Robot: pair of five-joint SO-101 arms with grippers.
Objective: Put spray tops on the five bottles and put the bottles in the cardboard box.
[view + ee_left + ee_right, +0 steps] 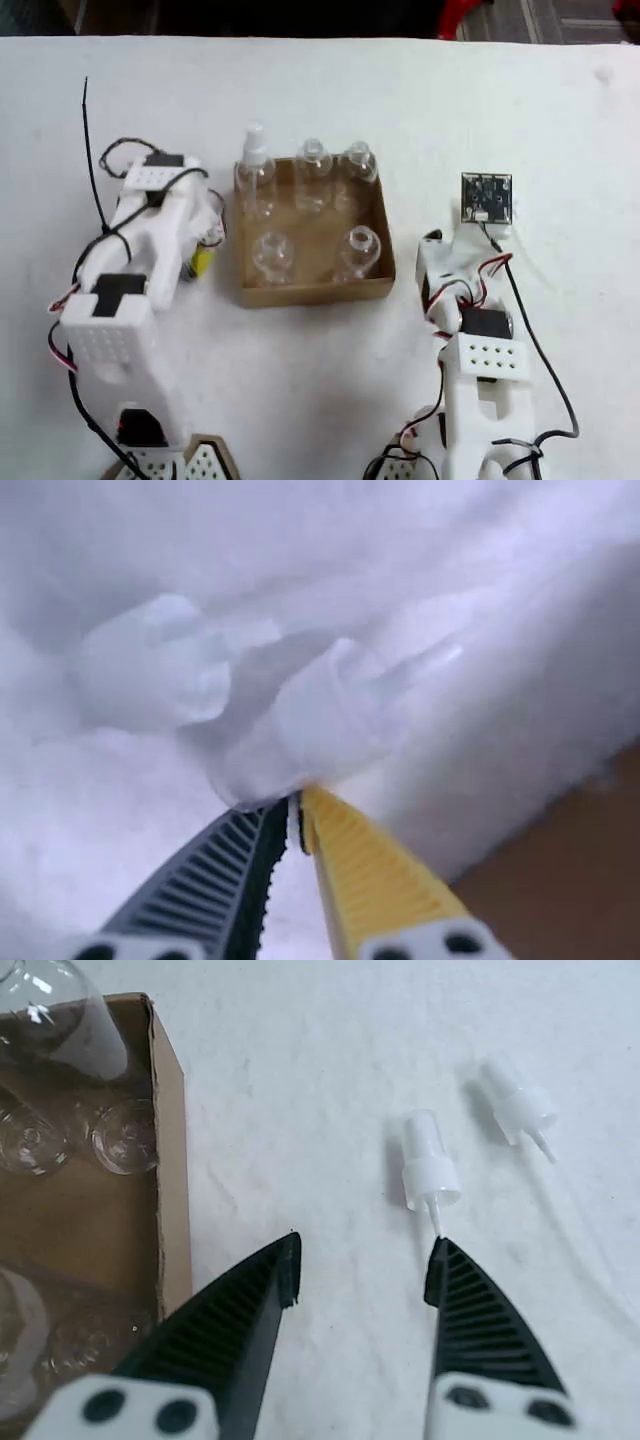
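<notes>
The cardboard box (310, 292) holds several clear bottles. The back-left bottle (255, 178) wears a white spray top; the others, such as the front-right bottle (358, 250), are uncapped. My left gripper (203, 258) is low beside the box's left wall. Its grey and yellow fingers, seen up close as the left gripper (298, 805), are shut at the head end of a white spray top (325, 720). A second top (150, 675) lies just beyond. My right gripper (364, 1255) is open over the table, with a loose spray top (432, 1170) by one fingertip and another spray top (520, 1110) farther off.
The right arm (480, 360) stands to the right of the box, and the box wall (170, 1160) is close beside its gripper. Black cables trail around both arms. The table's far edge runs along the back.
</notes>
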